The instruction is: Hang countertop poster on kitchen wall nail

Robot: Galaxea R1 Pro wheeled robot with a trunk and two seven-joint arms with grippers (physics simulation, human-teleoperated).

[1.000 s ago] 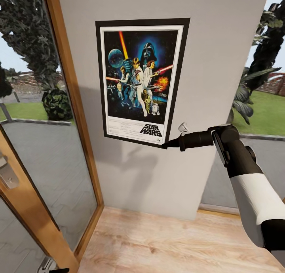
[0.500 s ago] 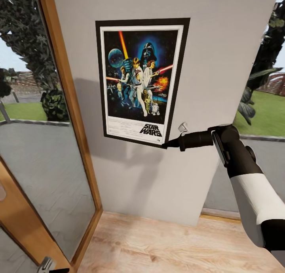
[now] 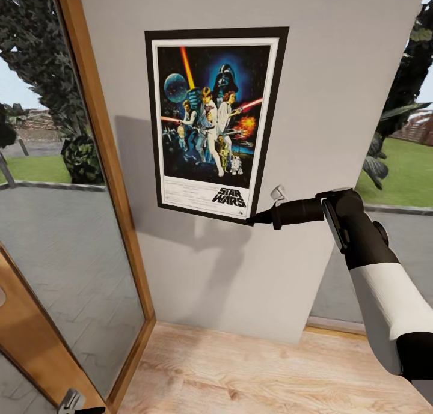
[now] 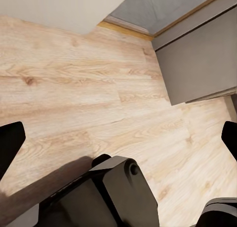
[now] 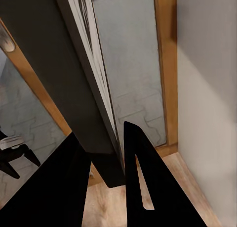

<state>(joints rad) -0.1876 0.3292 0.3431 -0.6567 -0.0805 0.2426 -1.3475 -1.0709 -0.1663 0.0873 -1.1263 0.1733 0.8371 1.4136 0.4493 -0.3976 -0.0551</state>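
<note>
The Star Wars poster point(image 3: 210, 119) stands upright and flat in front of a light grey wall point(image 3: 343, 71), in its black frame with a white border. My right gripper point(image 3: 252, 219) is shut on the poster's lower right corner, with the arm reaching in from the right. In the right wrist view the poster point(image 5: 74, 88) runs edge-on between the two dark fingers point(image 5: 133, 162). My left gripper point(image 4: 118, 138) hangs low over the wooden floor, its fingertips far apart and nothing between them. The kitchen countertop is out of view.
A wooden-framed glass door point(image 3: 102, 161) stands just left of the wall, with a paved yard behind it. Another glazed opening point(image 3: 391, 161) lies to the right. Light wood floor point(image 3: 240, 372) runs to the wall's foot. A grey cabinet point(image 4: 202, 64) stands near the left arm.
The background has shifted: the door frame slid left and the wall's foot moved down the picture. The poster and right arm keep their place in the picture.
</note>
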